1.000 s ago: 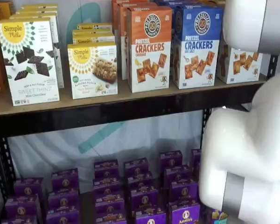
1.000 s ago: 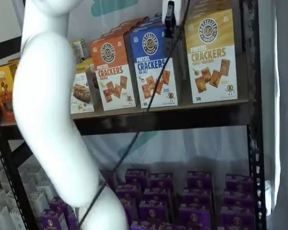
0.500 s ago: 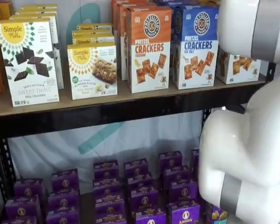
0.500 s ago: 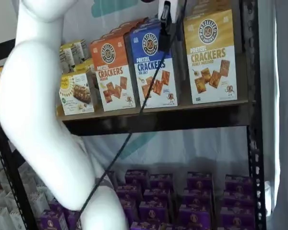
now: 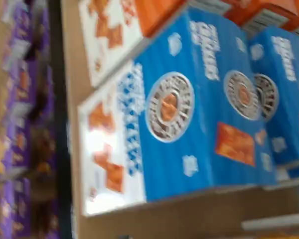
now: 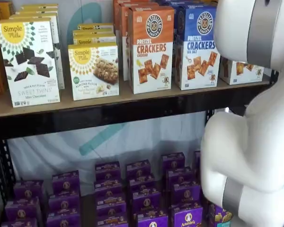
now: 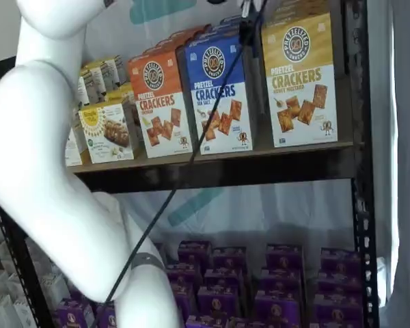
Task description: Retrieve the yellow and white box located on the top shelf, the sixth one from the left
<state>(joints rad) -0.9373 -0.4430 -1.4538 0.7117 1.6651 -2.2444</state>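
Note:
The yellow and white box stands upright at the right end of the top shelf, next to a blue-topped Pretzel Crackers carton. In a shelf view only its lower white part shows behind my white arm. Of my gripper, only a black tip with a cable shows at the top edge, above the blue carton and left of the yellow box. Nothing is held and the jaws stand open. The wrist view shows blue carton tops close below.
An orange-topped carton and Simple Mills boxes fill the rest of the shelf. Purple boxes crowd the shelf below. A black upright stands right of the yellow box. My arm's big elbow covers the left side.
The gripper has risen until almost all of it is past the top edge. The arm's elbow has swung left, uncovering more Simple Mills boxes. No box has moved.

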